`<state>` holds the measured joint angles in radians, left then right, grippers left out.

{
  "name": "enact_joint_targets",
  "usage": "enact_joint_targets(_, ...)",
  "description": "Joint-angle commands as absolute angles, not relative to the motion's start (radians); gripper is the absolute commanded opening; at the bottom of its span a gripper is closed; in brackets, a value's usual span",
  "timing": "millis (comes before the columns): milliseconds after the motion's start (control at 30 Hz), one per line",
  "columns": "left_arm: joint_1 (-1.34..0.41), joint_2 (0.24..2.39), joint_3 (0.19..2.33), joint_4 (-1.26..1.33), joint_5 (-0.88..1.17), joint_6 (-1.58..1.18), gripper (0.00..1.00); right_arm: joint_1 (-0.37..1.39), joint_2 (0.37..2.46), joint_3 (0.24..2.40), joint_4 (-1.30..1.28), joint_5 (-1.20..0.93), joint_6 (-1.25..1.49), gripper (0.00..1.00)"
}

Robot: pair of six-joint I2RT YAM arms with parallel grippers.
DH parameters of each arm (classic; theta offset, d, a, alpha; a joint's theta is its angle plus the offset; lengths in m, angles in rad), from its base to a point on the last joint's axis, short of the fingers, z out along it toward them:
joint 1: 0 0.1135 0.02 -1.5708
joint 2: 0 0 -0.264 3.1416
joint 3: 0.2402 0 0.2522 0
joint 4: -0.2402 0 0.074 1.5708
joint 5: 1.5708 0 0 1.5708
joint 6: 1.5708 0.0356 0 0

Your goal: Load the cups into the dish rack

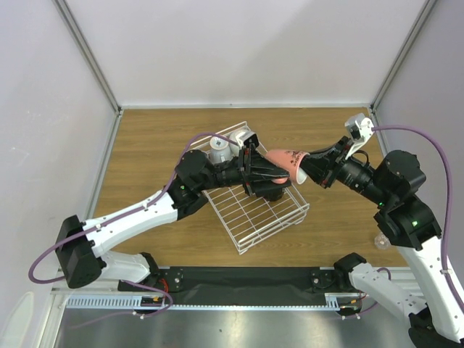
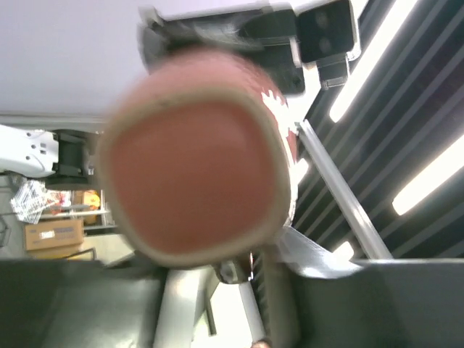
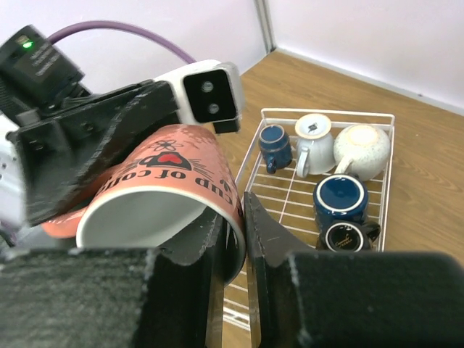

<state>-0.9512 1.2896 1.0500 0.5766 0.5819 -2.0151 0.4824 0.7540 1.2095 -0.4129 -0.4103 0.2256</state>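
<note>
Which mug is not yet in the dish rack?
The salmon-pink mug: the right gripper pinches its rim in the air, while the other five mugs sit upside down inside the dish rack.

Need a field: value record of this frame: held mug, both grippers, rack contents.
held item: salmon-pink ceramic mug with white inside, tipped sideways in the air over the rack
right gripper: shut on the mug's rim, one finger inside, one outside
left gripper: at the mug's base end; grip unclear
dish rack: white wire-grid basket
in rack: five mugs at one end: small navy mug, pale grey-white mug, cream speckled mug, larger navy mug, black mug
</note>
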Motion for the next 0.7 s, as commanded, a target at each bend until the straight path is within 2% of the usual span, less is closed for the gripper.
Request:
enact_joint_targets(0,-0.945,1.244,1.013,0.608,0.563,-2.075,0.44,0.488,0.756,1.298,-0.434,-0.497,0.169,0.00)
enact_joint_targets(100,-0.945,1.221,0.989,0.568,0.557,-2.075,0.57,0.488,0.736,1.301,-0.445,-0.514,0.101,0.00)
enact_joint_targets(233,-0.945,1.227,1.008,0.545,0.572,-2.066,0.61,0.488,0.745,1.319,-0.498,-0.522,0.049,0.00)
enact_joint_targets(467,-0.945,1.261,1.081,0.532,0.584,-2.059,0.53,0.488,0.724,1.278,-0.453,-0.492,0.048,0.00)
enact_joint_targets(667,-0.953,1.273,1.103,0.571,0.563,-2.059,0.40,0.488,0.736,1.264,-0.442,-0.483,0.037,0.00)
